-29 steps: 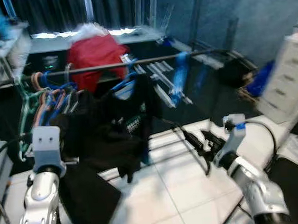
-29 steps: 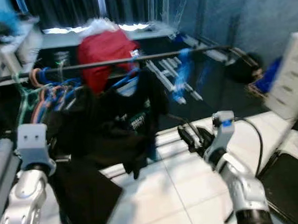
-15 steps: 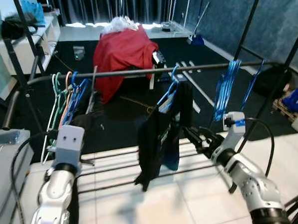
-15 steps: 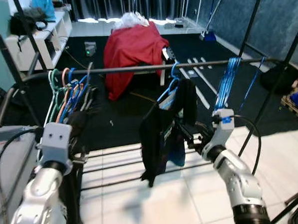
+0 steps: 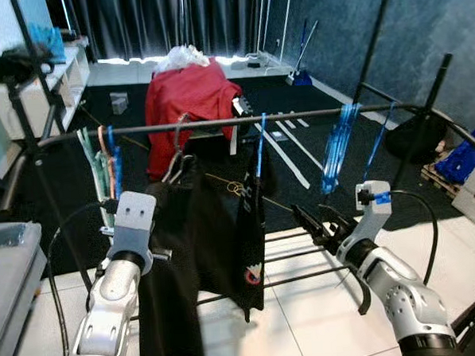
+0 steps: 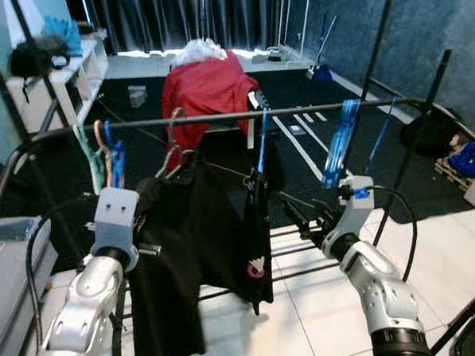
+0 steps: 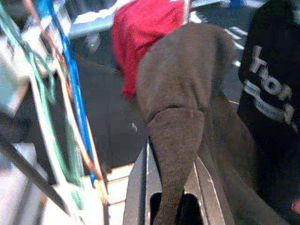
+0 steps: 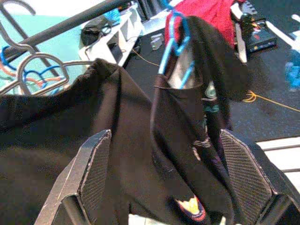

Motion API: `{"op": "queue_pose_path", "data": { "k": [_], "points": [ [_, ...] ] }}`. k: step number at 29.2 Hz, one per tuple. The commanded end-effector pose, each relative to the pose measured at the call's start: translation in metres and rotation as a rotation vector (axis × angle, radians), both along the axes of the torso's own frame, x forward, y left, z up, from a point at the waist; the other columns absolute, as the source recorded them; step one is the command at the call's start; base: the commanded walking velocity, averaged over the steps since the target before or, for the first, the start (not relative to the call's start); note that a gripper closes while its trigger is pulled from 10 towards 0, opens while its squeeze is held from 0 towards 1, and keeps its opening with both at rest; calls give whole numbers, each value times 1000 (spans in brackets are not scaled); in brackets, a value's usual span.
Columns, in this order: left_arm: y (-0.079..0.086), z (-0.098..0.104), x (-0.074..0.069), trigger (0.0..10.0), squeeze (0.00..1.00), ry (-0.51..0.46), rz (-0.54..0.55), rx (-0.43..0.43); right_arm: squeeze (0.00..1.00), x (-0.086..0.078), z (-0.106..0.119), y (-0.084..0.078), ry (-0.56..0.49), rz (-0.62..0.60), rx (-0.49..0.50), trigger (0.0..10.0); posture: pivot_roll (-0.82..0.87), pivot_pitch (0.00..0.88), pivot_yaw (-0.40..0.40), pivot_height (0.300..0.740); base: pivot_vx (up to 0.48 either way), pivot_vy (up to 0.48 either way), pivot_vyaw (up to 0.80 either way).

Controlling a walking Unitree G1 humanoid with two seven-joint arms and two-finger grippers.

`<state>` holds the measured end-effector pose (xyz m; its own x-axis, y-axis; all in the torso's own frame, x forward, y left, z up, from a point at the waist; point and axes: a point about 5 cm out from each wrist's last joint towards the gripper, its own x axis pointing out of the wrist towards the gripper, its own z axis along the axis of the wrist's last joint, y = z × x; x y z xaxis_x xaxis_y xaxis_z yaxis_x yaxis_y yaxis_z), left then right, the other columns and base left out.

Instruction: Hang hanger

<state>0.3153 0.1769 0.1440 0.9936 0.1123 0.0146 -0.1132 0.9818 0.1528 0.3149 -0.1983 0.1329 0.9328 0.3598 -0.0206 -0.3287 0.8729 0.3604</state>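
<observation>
A dark rail runs across in front of me. A grey wire hanger carries a dark garment; its hook reaches up to the rail, and I cannot tell whether it rests there. My left gripper is shut on a fold of that garment just below the hanger. Beside it a black T-shirt hangs from a blue hanger. My right gripper is held open, close to the T-shirt's right side, with nothing between its fingers.
Green, orange and blue hangers bunch at the rail's left end, and more blue hangers hang to the right. A red cloth sits behind the rail. Low rack bars cross the floor. A grey box stands at my left.
The view has swung and steadied. My left arm has shifted slightly with the dark garment, bringing its grey hanger's hook to the rail. The right gripper stays open by the T-shirt.
</observation>
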Motion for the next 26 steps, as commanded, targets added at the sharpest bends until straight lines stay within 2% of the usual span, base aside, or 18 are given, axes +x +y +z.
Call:
{"op": "queue_pose_path", "data": {
  "k": [1, 6, 14, 15, 20, 26],
  "points": [
    [9, 4, 4, 10000, 0, -10, 78, -60, 0, -1, 0, -1, 7, -9, 7, 10000, -63, 0, -72, 740, 0, 0, 0],
    [9, 2, 8, 10000, 0, 6, 83, -94, 0, -1, -1, -1, 8, -8, 9, 10000, -63, 0, -70, 740, 0, 0, 0],
    [3, 0, 11, 10000, 0, 14, 68, -125, 0, -1, -1, 0, 8, -7, 9, 10000, -67, 0, -68, 740, 405, 0, 0],
    [-2, -1, 15, 10000, 0, 17, 60, -140, 0, -1, -1, 0, 8, -7, 8, 10000, -76, 0, -64, 740, 409, 0, 0],
    [-16, 3, 21, 10000, 0, -8, 18, -188, 0, -2, 0, 0, 8, -11, 8, 10000, -81, 0, -61, 740, 0, 0, 0],
    [-16, -1, 21, 10000, 0, 17, 28, -183, 0, -2, 0, 0, 11, -12, 10, 10000, -81, 0, -63, 740, 0, 0, 0]
  ]
}}
